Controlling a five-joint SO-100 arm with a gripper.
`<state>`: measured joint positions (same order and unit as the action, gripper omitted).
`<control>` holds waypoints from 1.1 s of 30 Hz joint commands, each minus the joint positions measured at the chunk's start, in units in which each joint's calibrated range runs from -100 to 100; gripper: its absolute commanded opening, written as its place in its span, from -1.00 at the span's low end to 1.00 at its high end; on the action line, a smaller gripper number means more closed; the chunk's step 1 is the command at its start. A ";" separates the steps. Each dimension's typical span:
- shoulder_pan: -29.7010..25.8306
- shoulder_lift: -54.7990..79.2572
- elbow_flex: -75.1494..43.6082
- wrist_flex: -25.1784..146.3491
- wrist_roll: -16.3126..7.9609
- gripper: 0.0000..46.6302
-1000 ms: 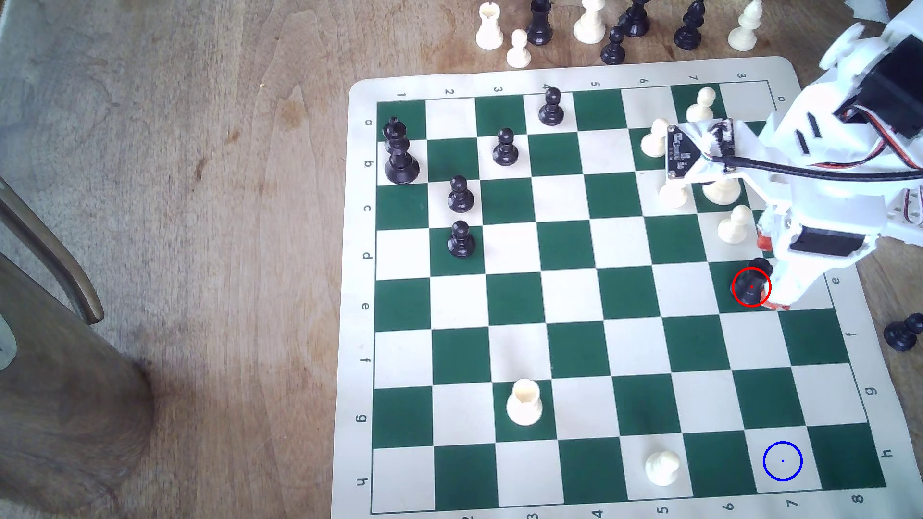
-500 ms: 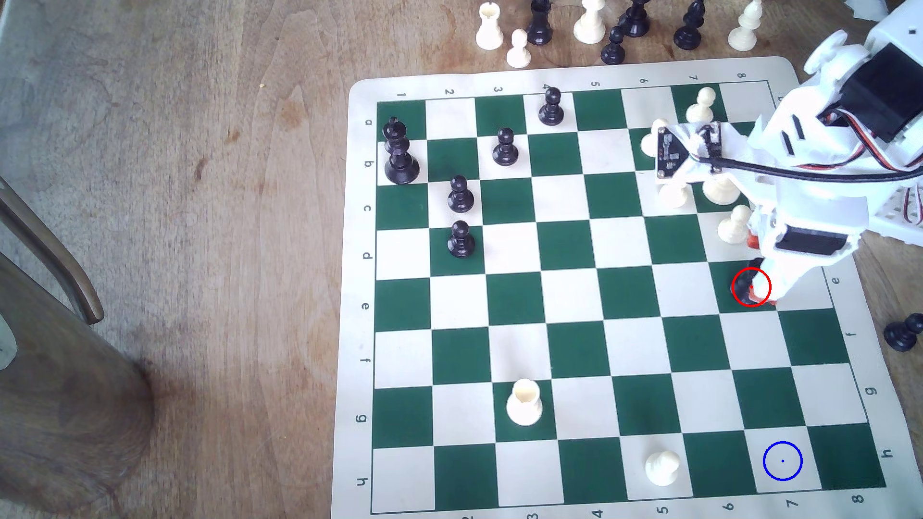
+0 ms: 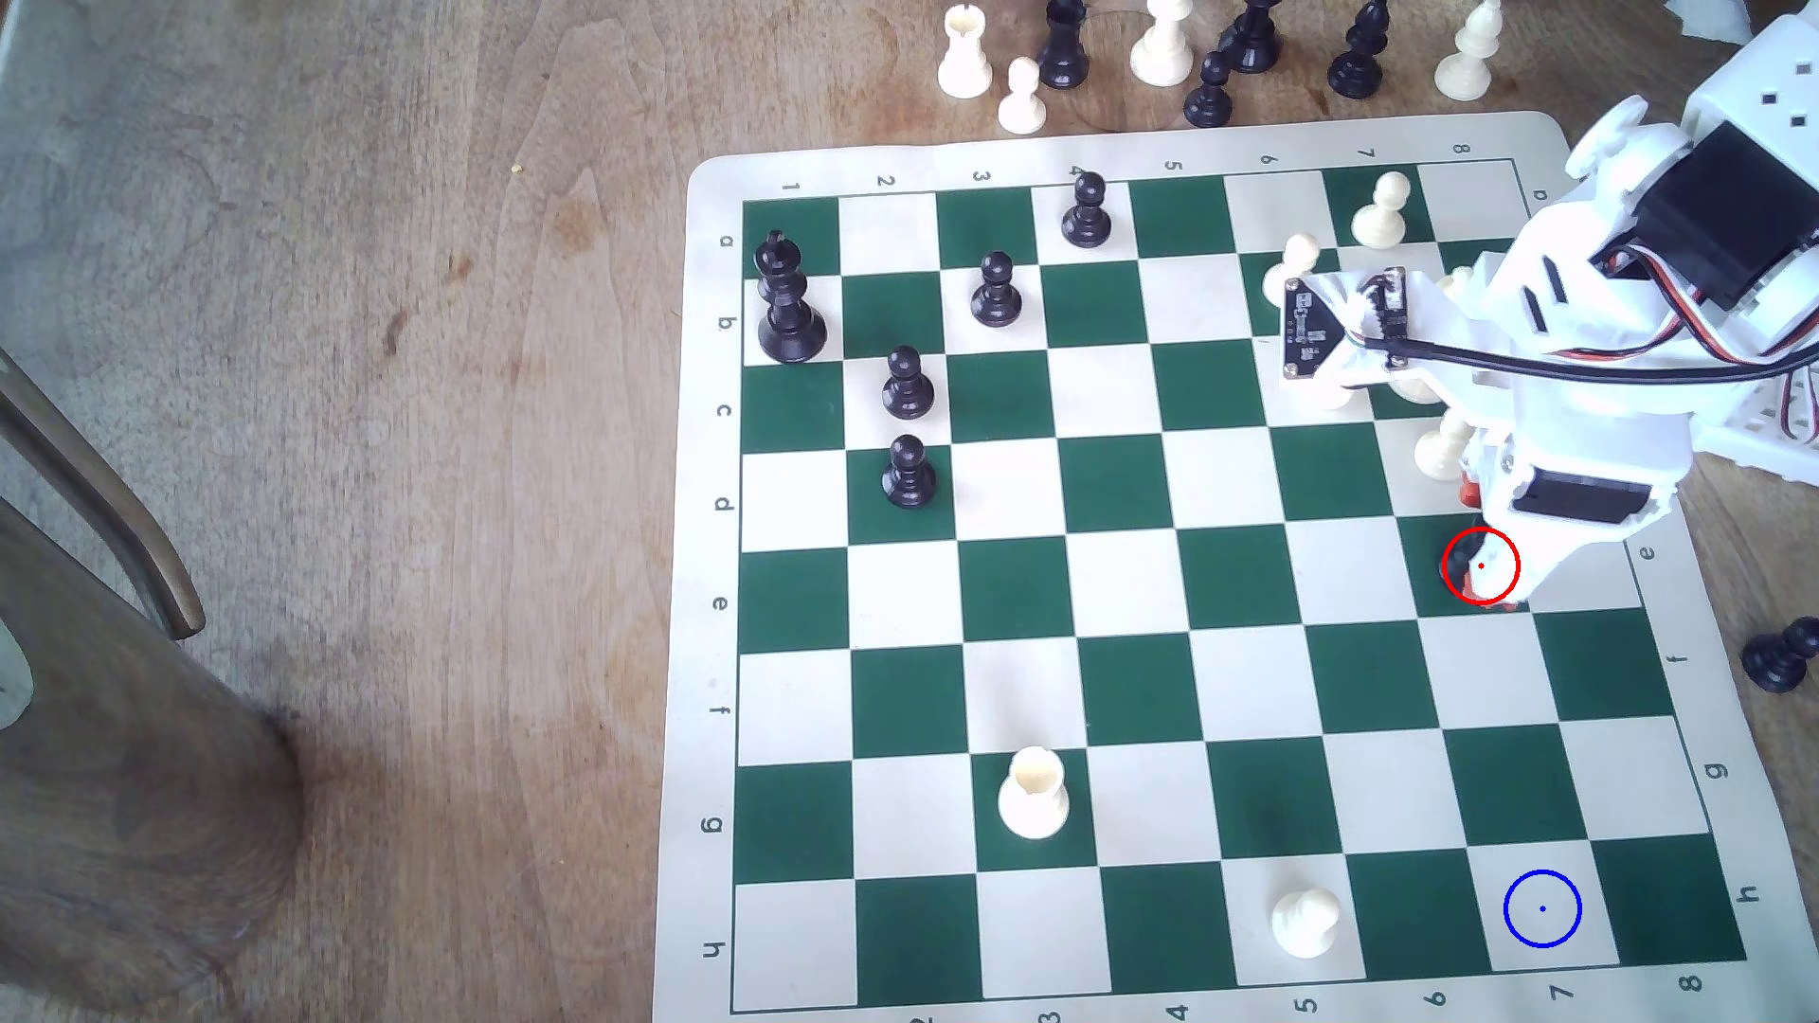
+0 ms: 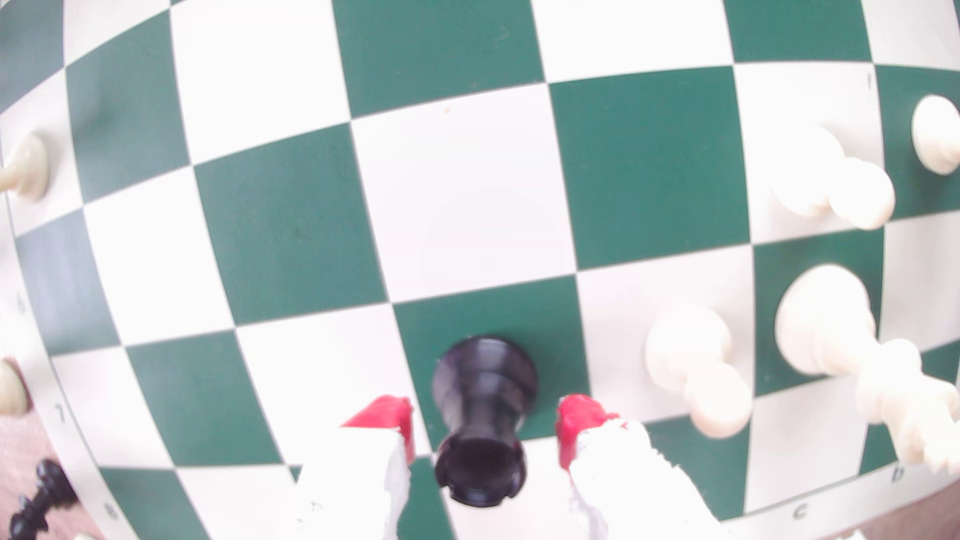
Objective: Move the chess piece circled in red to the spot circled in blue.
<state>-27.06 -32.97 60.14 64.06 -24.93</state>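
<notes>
The gripper [image 4: 483, 426] straddles the chess piece [image 4: 480, 410], jaws apart with a gap on either side, the piece not yet lifted from its red-ringed green square; the spot [image 3: 1542, 909] waits well apart

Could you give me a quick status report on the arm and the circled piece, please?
Gripper open, red fingertips straddling the black chess piece, gaps both sides. Piece upright on its green square. Blue-ringed spot bare.

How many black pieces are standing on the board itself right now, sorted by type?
King: 1
Pawns: 4
Rook, red-circled: 1
Total: 6
</notes>
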 commanded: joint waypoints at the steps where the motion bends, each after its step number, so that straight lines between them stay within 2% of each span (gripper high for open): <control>1: -0.51 -0.39 -0.67 -0.18 -0.20 -0.41; 13: -2.07 -0.48 -0.67 -0.10 -0.73 -0.41; 17: -1.99 -0.48 -0.67 -0.35 -0.73 -0.56; 21: -1.91 -0.48 -0.67 -0.51 -0.73 -0.84; 22: -1.84 -0.48 -0.67 -0.67 -0.73 -0.99; 30: -1.76 -3.11 -0.40 -0.84 -0.73 -0.99; 33: -1.21 -8.46 -5.29 4.24 -0.73 -0.99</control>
<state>-28.98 -34.48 60.60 63.75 -25.32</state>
